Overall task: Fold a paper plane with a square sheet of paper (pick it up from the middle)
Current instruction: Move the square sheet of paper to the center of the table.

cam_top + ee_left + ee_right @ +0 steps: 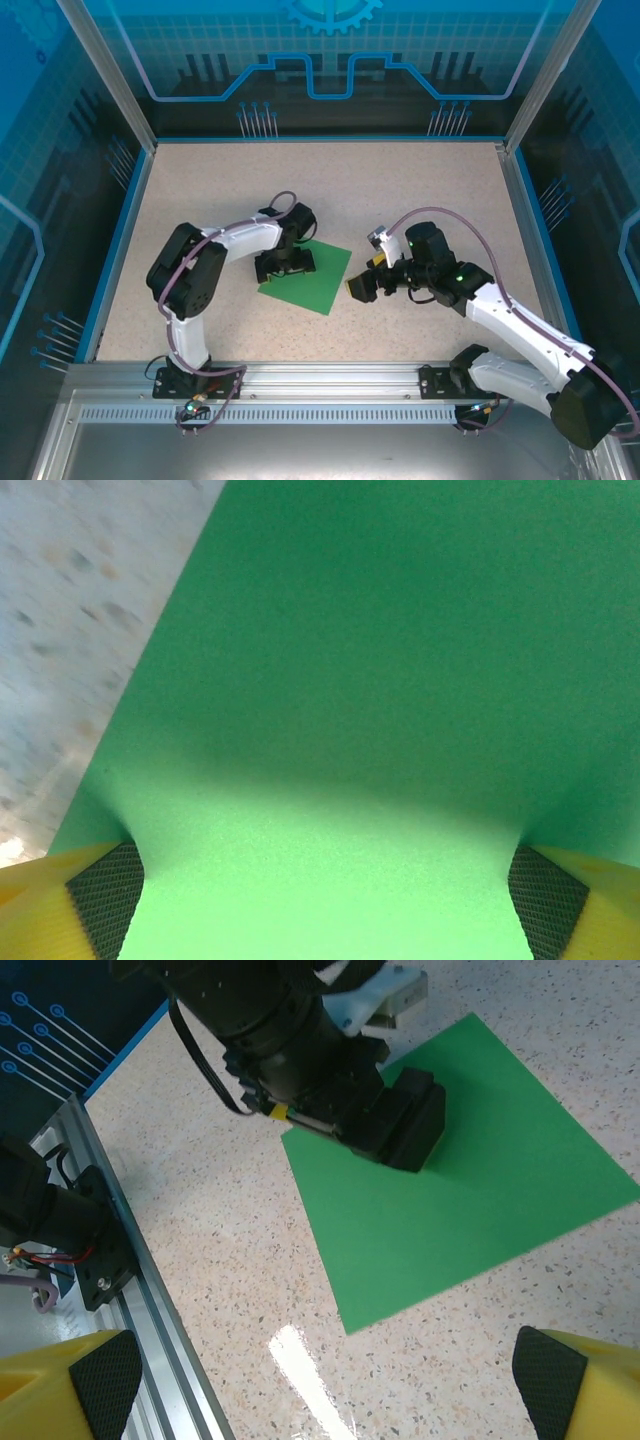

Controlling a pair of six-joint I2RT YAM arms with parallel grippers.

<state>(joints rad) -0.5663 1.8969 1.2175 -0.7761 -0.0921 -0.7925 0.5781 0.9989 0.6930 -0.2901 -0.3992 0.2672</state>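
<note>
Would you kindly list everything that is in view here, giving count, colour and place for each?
square sheet of paper: 1, bright green, flat and unfolded on the table, near its middle
table: 1, speckled beige, blue-edged
rail: 1, silver metal, along the table's near edge
back panel: 1, translucent blue with printed lines, behind the table
left arm: 1, white and black, reaching in over the sheet
right arm: 1, white and black, right of the sheet
left gripper: 1, black with yellow fingers, open, low over the sheet's left part
right gripper: 1, black with yellow fingers, open, just off the sheet's right edge
</note>
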